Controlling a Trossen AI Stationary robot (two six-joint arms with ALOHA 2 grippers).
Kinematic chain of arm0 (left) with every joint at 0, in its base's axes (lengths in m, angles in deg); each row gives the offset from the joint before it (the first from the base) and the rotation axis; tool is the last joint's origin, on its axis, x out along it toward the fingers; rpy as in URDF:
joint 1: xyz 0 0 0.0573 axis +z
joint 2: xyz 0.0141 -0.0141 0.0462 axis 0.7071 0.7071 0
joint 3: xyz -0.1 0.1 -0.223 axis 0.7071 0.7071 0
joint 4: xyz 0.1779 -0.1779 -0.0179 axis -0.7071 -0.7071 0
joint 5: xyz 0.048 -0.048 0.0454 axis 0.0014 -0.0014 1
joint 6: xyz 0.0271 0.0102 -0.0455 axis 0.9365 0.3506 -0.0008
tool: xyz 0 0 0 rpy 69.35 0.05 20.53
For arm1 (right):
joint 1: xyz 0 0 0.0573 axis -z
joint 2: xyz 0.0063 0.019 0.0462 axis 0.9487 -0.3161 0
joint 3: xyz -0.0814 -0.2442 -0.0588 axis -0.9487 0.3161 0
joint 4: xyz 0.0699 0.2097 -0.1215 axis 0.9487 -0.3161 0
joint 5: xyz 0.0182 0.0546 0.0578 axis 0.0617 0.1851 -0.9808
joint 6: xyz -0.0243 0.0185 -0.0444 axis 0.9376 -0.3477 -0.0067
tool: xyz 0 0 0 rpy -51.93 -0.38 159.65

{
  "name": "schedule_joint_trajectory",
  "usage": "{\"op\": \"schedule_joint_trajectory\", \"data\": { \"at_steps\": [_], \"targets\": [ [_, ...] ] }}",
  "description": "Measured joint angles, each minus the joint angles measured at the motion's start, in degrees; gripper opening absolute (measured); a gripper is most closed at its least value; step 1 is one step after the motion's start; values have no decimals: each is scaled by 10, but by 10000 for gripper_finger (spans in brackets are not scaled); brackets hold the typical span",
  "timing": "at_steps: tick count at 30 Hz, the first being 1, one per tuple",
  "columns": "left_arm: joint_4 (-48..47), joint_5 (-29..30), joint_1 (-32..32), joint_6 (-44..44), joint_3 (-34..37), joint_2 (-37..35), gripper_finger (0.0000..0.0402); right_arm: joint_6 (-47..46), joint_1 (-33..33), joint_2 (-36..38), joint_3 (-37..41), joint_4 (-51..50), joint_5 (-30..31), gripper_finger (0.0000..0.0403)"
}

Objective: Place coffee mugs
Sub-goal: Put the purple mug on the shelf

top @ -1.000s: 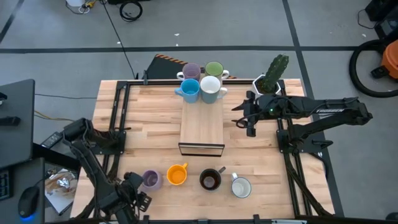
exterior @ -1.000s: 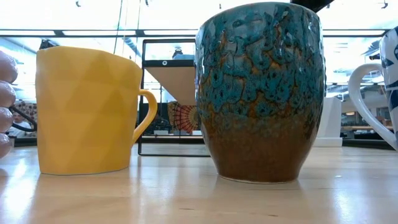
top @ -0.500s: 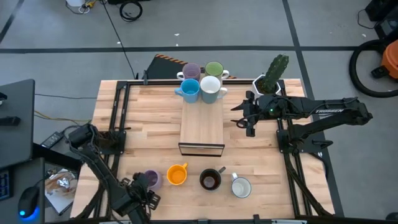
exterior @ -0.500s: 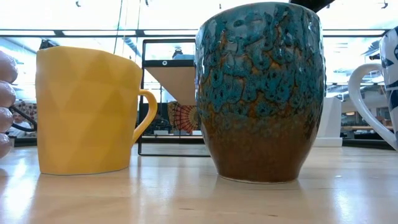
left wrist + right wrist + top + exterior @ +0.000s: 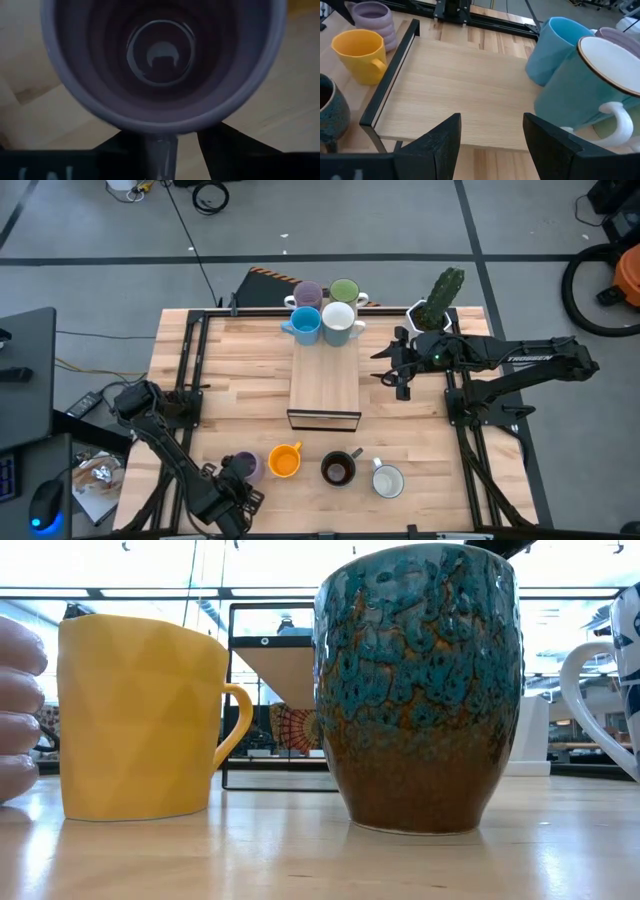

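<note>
so we're about halfway. left gripper (image 5: 232, 492) sits at the tabletop's near edge, over the lilac mug (image 5: 243, 468), fingers either side of its handle, can't tell yet if it's gripping. orange mug (image 5: 286, 460), black mug (image 5: 338, 469) and white mug (image 5: 387, 480) wait along that edge. four mugs (image 5: 322, 310) are already grouped by the far edge. right gripper (image 5: 402, 370) hangs open near the right edge.
</note>
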Motion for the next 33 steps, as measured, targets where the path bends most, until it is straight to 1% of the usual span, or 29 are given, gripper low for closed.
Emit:
{"op": "schedule_joint_trajectory", "data": {
  "at_steps": [5,9,15,21,24,30,33],
  "targets": [
    [-8,-6,0,6,0,0,130,2,0,0,0,0,0,219],
    [-18,-21,3,42,0,-3,102,4,0,0,0,0,0,219],
    [-45,-21,14,104,0,-14,52,4,0,0,0,0,0,219],
    [-54,-22,27,163,0,-16,51,4,0,0,0,0,0,219],
    [-71,-21,30,179,0,-27,51,4,0,0,0,0,0,219],
    [-137,26,28,161,0,-68,51,4,0,0,0,0,0,219],
    [-152,48,30,164,0,-95,51,6,0,0,0,1,0,219]
  ]
}}
